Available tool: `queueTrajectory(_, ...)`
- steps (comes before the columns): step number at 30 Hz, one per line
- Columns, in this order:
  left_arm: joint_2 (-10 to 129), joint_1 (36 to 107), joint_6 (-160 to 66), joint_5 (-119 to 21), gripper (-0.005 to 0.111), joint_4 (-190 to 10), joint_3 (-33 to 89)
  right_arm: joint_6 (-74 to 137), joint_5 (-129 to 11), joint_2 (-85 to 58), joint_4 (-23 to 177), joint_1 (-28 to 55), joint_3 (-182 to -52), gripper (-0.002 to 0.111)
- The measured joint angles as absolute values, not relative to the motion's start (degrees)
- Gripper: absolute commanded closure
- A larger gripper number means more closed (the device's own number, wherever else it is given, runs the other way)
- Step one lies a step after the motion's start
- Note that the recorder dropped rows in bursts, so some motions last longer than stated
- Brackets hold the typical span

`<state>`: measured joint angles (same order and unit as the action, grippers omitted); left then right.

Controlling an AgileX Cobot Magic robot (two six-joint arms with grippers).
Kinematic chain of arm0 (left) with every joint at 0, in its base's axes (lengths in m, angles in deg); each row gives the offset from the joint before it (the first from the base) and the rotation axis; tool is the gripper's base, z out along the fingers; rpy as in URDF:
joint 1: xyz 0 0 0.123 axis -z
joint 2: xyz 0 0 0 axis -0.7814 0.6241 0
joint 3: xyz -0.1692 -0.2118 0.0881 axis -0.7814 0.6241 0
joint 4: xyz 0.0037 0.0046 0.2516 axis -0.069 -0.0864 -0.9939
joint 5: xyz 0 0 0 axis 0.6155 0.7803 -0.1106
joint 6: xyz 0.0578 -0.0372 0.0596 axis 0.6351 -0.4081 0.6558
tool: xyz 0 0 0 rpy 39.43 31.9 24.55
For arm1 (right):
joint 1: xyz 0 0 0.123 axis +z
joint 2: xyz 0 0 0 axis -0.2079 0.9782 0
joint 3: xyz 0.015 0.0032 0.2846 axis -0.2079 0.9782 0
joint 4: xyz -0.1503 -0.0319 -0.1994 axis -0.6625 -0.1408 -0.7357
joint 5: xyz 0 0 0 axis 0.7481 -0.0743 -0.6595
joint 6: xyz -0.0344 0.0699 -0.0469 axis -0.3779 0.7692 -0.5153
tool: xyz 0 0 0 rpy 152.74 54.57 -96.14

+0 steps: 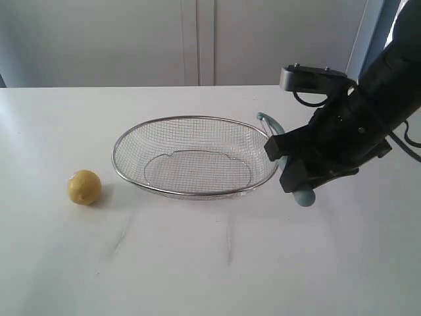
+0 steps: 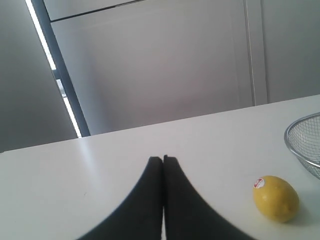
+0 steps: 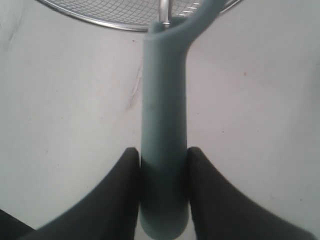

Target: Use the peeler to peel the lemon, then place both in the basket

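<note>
The yellow lemon (image 1: 84, 187) lies on the white table, left of the wire-mesh basket (image 1: 184, 118). My right gripper (image 1: 291, 166) is just right of the basket and shut on the teal peeler (image 1: 304, 195). The peeler's blade head points toward the basket rim. In the right wrist view the peeler handle (image 3: 164, 100) sits between the black fingers (image 3: 129, 175) of the right gripper (image 3: 164, 159), with the basket (image 3: 110, 15) just beyond its head. My left gripper (image 2: 163, 160) is shut and empty well above the table. The lemon (image 2: 276, 198) with a red sticker lies off to its side, the basket (image 2: 305, 142) beyond it.
The white table (image 1: 210, 263) extends in front of the basket and the lemon. Pale cabinet doors (image 1: 197, 39) stand behind the table's far edge. The left arm does not show in the exterior view.
</note>
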<state>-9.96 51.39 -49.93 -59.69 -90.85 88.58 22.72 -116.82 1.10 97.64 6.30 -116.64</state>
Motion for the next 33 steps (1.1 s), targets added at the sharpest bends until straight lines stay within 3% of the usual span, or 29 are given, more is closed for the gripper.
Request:
queueTrajectory(24, -9.96, 51.39, -49.93, -61.58, 0.107, -83.52, 88.58, 22.72, -116.49, 1.1, 97.64, 6.3, -116.64, 0.108)
queueTrajectory(33, -9.96, 51.39, -49.93, -51.03, 0.107, -80.24, 84.97, 22.72, -116.49, 1.1, 97.64, 6.3, -116.64, 0.108)
